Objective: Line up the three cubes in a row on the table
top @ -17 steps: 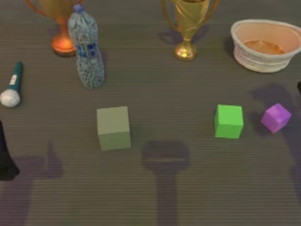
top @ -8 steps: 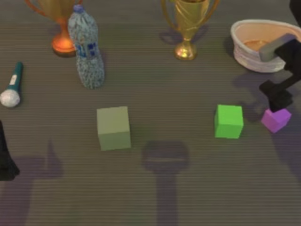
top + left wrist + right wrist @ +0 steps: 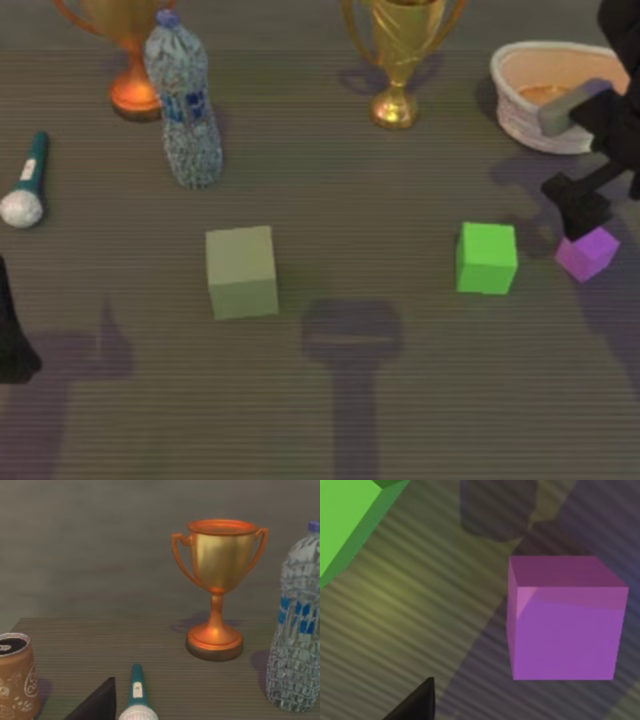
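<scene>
magenta cube [image 3: 588, 252] beside green cube [image 3: 487, 258]; right gripper [image 3: 583, 214] above it, finger spread unclear; basket [image 3: 520, 100] behind.

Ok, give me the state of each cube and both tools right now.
Purple cube: on the table, not lifted, right tool just above it.
Bright green cube: on the table, untouched.
Olive cube: on the table, untouched.
Right tool: over the purple cube.
Left tool: parked, left edge.

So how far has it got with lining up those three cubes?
Barely started. The olive cube, green cube and purple cube sit unevenly spaced on the table. The right gripper hovers over the purple cube, not gripping it. The left arm is parked at the left edge.
</scene>
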Controlling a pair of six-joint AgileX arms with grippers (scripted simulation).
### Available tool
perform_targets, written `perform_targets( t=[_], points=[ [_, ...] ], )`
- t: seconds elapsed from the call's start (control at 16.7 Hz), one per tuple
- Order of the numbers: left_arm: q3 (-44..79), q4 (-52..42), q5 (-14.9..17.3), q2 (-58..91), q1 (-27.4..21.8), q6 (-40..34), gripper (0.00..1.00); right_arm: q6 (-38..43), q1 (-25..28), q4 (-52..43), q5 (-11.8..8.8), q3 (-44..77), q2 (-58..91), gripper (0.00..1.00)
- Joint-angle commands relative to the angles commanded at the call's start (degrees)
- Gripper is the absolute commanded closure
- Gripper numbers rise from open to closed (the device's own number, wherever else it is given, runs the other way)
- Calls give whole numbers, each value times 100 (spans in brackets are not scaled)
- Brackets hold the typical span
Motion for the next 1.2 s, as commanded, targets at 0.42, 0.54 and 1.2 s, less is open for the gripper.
perform_targets(
  t=[0.42,0.54,1.2],
  points=[
    [0,0,0,0,0,0,0,5,-3,911,4,-522,366,0],
    [0,0,0,0,0,0,0,13,3,1385,5,-775,562,0],
    [0,0,0,0,0,0,0,17,8,1698,7,-967,731,38]
  ],
)
